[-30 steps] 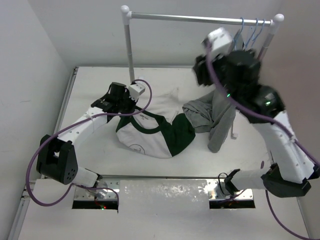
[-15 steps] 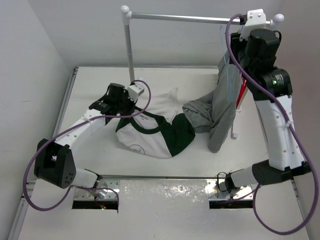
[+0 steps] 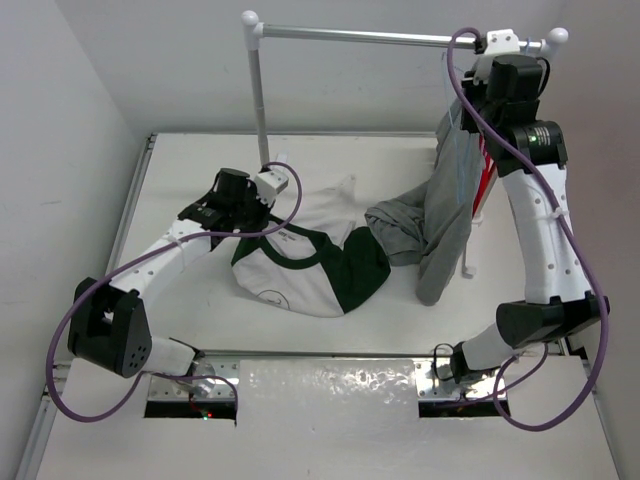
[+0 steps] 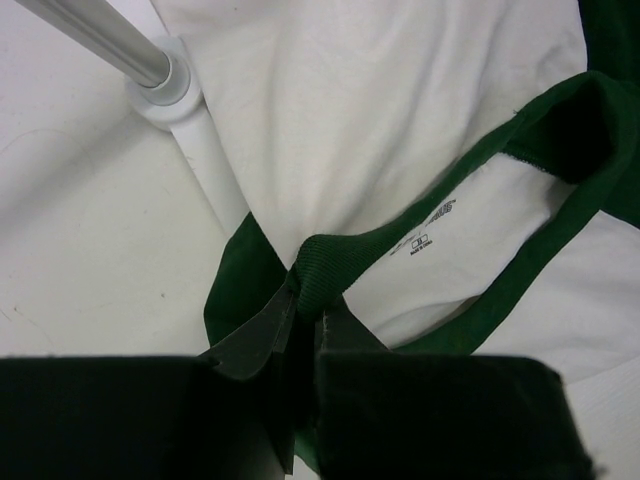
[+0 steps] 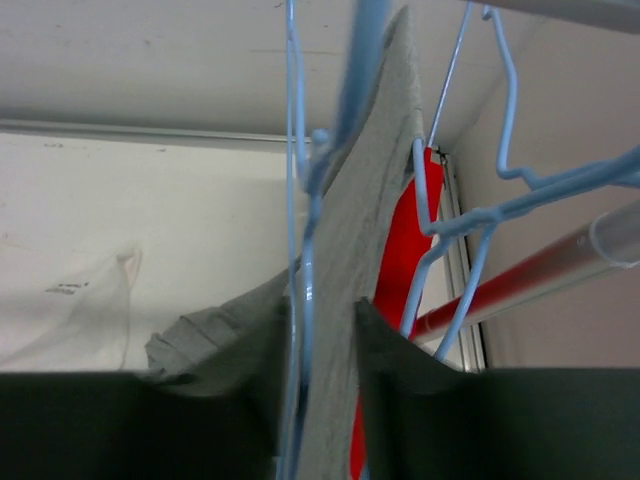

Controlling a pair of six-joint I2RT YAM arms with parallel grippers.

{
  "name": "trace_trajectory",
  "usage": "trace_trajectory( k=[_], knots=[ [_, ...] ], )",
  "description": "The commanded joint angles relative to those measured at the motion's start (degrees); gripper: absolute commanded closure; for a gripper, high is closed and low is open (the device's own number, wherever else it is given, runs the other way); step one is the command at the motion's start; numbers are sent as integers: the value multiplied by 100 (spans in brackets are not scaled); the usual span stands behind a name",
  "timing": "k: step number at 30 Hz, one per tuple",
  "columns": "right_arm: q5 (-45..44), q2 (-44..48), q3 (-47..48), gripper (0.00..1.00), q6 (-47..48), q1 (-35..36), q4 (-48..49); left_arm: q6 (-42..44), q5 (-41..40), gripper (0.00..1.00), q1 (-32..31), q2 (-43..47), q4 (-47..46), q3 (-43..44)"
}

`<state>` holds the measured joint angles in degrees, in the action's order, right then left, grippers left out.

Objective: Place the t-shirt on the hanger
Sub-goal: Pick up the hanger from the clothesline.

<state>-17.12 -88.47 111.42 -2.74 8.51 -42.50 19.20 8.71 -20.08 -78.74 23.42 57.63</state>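
Observation:
The green and off-white t-shirt (image 3: pixel 300 270) lies crumpled on the table's middle. My left gripper (image 3: pixel 263 213) is shut on its green collar; in the left wrist view the ribbed collar (image 4: pixel 320 275) is pinched between my left gripper's (image 4: pixel 308 310) jaws. My right gripper (image 3: pixel 472 105) is raised at the rail's right end. In the right wrist view my right gripper (image 5: pixel 322 315) has its jaws apart, with a pale-blue wire hanger (image 5: pixel 300 250) and grey cloth running between them. The hanger (image 3: pixel 455 150) hangs from the rail.
A plain grey garment (image 3: pixel 430 225) drapes from the rail down onto the table. A red garment (image 3: pixel 485 175) hangs behind it on another blue hanger (image 5: pixel 520 205). The rack's rail (image 3: pixel 380 37) crosses the back; its left post (image 3: pixel 260 100) stands just beyond my left gripper.
My right arm has swung from above the grey garment to the rail's right end, its jaws now around the hanger wire. My left gripper keeps hold of the collar.

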Motion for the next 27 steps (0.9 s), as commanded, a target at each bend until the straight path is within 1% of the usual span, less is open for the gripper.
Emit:
trace_trajectory(
  k=[1,2,3,4,10,14,17,20,22,24,25,27],
  knots=[
    [472,57,-111,78,-104,-104,259,49,-27,100,-14,254,-162,21],
    [560,58,-164,83,-95,-104,277,57,-27,100,-14,263,-171,21],
    [631,31,-199,96,-77,-104,277,57,-27,100,-14,263,-206,12],
    [631,5,-208,100,-42,-113,260,49,-19,100,-14,245,-232,3],
    [596,233,-156,100,142,-104,426,57,-71,100,-14,227,-241,-6],
    [693,418,256,100,186,-104,602,66,-124,100,-14,201,-241,64],
    [991,479,372,100,239,-96,682,93,-168,100,-14,192,-241,91],
    [1202,611,294,100,230,-26,734,93,-177,100,-14,157,-241,100],
    [1369,716,188,100,239,106,726,93,-177,100,-14,113,-259,91],
    [1580,856,-110,100,239,378,691,49,-177,100,-14,52,-329,74],
    [1642,918,-407,100,239,518,682,40,-168,100,-14,26,-355,65],
    [1660,1190,-812,100,563,1054,760,-4,-177,100,-14,-45,-417,82]
  ],
)
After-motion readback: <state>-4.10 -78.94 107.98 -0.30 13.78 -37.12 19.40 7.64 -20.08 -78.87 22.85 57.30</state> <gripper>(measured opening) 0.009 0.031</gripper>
